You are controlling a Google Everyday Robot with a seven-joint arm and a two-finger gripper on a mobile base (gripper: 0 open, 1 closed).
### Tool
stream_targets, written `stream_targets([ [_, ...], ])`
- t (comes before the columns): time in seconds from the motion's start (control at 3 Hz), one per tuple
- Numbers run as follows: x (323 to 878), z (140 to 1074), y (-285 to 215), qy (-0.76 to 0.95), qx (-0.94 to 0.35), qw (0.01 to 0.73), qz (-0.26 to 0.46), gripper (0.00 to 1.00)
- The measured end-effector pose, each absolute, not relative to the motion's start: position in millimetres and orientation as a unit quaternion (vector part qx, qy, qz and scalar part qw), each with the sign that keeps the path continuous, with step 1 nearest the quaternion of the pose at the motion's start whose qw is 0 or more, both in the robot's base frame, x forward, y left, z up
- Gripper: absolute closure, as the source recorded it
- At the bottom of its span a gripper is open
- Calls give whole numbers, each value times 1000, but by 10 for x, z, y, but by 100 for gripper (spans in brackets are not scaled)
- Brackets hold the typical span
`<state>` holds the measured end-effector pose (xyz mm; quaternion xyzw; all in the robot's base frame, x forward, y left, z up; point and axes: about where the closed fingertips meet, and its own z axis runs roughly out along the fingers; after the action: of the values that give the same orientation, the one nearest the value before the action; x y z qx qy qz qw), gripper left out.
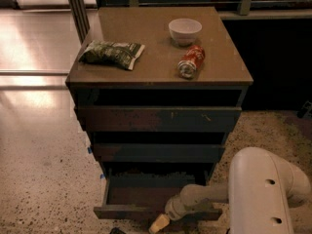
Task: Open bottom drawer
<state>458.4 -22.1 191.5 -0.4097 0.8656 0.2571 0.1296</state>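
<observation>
The bottom drawer (pixel 131 211), the lowest and slimmest of three dark fronts in a small cabinet, stands pulled out toward me, its inner floor (pixel 146 195) showing. My gripper (pixel 160 223) is low at the drawer's front edge, right of its middle, with a pale fingertip below the front. The white arm (pixel 263 194) comes in from the lower right. The middle drawer front (pixel 156 152) and the top drawer front (pixel 156 118) sit further back.
On the brown cabinet top (pixel 146 57) lie a green snack bag (pixel 111 53), a white bowl (pixel 185 30) and a tipped red can (pixel 191 61). Speckled floor (pixel 44 179) lies left of the cabinet. A dark wall base (pixel 278 62) stands at the right.
</observation>
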Motion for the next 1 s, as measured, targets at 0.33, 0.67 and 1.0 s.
stream_targets([
  [0.33, 3899, 2106, -537, 884, -391, 83, 243, 0],
  [0.67, 3879, 2101, -538, 884, -391, 81, 244, 0],
  [1.0, 3670, 2090, -619, 885, -376, 61, 266, 0],
])
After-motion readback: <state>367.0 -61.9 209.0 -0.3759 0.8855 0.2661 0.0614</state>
